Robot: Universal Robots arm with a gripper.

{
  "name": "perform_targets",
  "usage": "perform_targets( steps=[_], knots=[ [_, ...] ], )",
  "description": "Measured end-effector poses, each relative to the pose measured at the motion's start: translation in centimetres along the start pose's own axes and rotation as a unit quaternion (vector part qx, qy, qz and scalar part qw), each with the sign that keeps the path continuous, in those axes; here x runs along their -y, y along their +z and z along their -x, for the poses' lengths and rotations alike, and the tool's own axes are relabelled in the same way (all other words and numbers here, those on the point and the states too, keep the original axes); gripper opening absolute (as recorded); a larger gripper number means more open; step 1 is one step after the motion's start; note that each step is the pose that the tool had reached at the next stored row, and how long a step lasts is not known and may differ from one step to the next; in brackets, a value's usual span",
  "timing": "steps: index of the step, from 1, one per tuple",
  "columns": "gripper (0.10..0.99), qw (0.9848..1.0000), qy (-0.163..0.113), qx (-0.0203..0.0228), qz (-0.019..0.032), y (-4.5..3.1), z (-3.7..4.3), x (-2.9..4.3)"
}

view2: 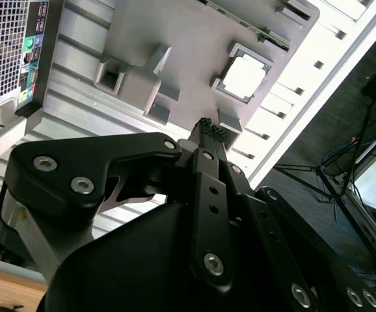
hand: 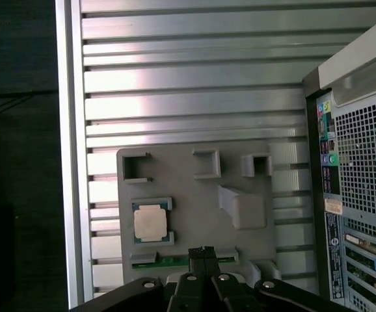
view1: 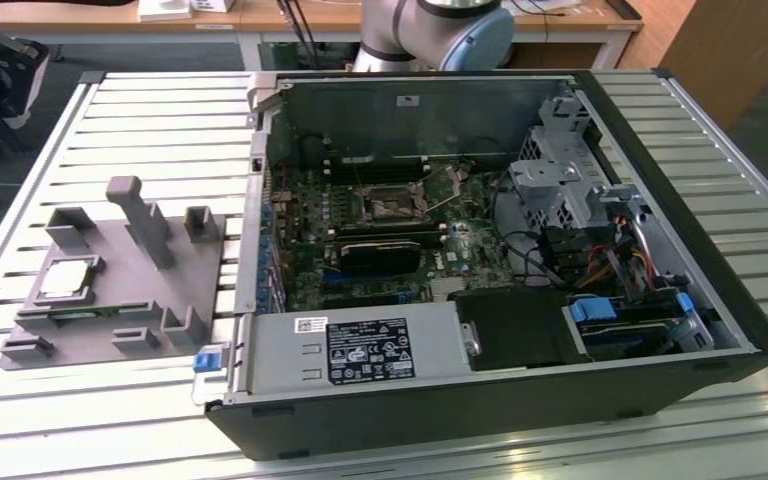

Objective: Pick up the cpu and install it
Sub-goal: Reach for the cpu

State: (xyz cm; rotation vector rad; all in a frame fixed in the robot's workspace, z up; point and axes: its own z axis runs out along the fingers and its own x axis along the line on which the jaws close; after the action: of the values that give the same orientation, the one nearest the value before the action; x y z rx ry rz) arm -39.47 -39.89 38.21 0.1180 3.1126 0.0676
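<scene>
Hovering over the edge of the grey tray (hand: 194, 188), your fingers (hand: 202, 252) are pressed together with nothing between them. The cpu (hand: 150, 221) lies flat in its square recess on the tray, a little ahead of the fingertips and clear of them. The tray rests on the slatted table (view1: 144, 110) beside the open computer case (view1: 491, 425).

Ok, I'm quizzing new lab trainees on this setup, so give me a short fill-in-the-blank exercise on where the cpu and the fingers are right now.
1. The cpu rests on the grey tray, ____ the computer case.
2. In the exterior view, the tray stands on that view's ____ of the case.
3. In the first wrist view, the fingers of the gripper are ____, with nothing held between them.
Missing words: outside; left; shut.
</scene>
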Motion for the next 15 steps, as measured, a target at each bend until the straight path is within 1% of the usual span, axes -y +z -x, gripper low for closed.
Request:
perform_targets(
  steps=[2, 5, 15],
  knots=[
    [0.106, 1.0, 0.0, 0.0, 0.0, 0.01, -0.22, 0.01],
    [0.106, 1.0, 0.0, 0.0, 0.0, 0.04, -0.88, 0.09],
    [0.106, 1.0, 0.0, 0.0, 0.0001, 0.15, -2.49, 0.24]
  ],
)
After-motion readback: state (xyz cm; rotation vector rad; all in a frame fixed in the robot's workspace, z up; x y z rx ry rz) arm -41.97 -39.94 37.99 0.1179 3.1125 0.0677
